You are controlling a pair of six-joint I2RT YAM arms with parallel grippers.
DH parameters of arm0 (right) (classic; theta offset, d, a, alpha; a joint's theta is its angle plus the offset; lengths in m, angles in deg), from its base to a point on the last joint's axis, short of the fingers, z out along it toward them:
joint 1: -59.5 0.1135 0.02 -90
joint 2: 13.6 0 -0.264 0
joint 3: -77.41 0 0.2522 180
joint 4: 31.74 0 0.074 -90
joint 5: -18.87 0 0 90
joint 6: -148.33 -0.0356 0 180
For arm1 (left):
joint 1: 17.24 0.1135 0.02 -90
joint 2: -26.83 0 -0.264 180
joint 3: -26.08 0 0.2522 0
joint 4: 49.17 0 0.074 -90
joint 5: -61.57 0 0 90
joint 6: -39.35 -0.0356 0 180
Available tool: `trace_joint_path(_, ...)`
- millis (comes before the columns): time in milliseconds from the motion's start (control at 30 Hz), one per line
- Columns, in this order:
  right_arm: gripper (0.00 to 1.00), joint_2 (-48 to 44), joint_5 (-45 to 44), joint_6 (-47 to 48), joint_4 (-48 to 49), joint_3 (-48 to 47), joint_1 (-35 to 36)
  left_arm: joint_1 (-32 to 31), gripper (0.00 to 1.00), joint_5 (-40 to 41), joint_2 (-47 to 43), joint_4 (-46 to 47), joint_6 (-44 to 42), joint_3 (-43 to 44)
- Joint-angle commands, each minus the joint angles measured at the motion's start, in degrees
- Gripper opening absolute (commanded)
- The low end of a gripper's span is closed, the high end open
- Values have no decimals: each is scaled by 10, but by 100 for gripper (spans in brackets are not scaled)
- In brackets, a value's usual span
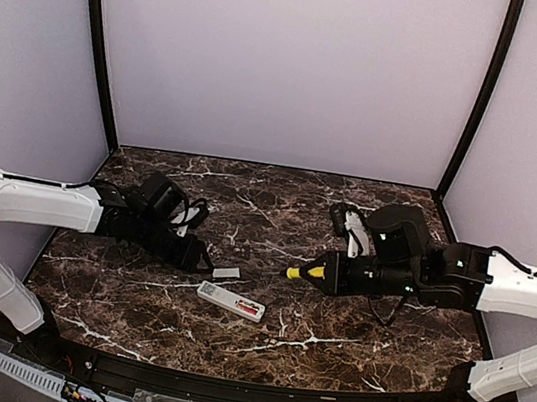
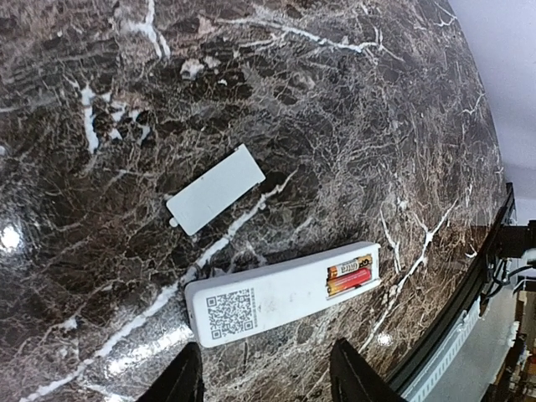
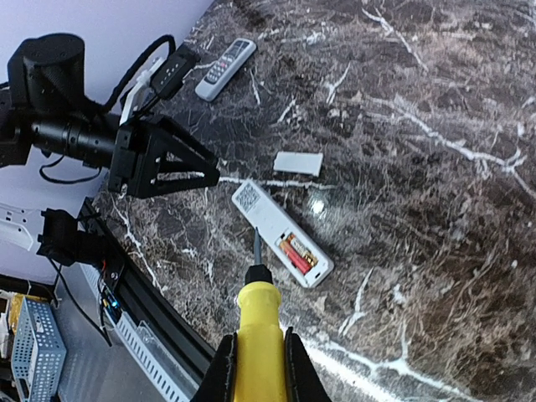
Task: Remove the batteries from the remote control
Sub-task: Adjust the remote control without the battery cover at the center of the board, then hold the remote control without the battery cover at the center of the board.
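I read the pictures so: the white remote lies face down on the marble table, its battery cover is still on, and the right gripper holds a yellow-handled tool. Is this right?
Not quite. The battery cover is off and lies on the table beside the white remote, so the batteries are exposed; the left wrist view shows it. The rest holds.

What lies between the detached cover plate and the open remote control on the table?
Nothing but bare marble tabletop. The cover plate and the remote control lie apart with no object between them. The left wrist view shows this most clearly.
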Motion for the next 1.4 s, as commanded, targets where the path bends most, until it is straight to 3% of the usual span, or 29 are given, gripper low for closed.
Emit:
trace_joint_path(0, 0, 7, -13, -78, -38, 15, 35, 13, 49, -98, 43, -4, -4, 9)
trace_joint_path(267, 0, 44, -16, -140, -51, 12, 46, 13, 45, -65, 98, -46, -59, 33)
trace_joint_path(567, 0, 94, -11, -140, -45, -2, 46, 13, 46, -14, 92, -55, -69, 32)
trace_joint_path(1367, 0, 133, -21, -120, -11, -10, 18, 14, 35, -23, 154, -60, -75, 53)
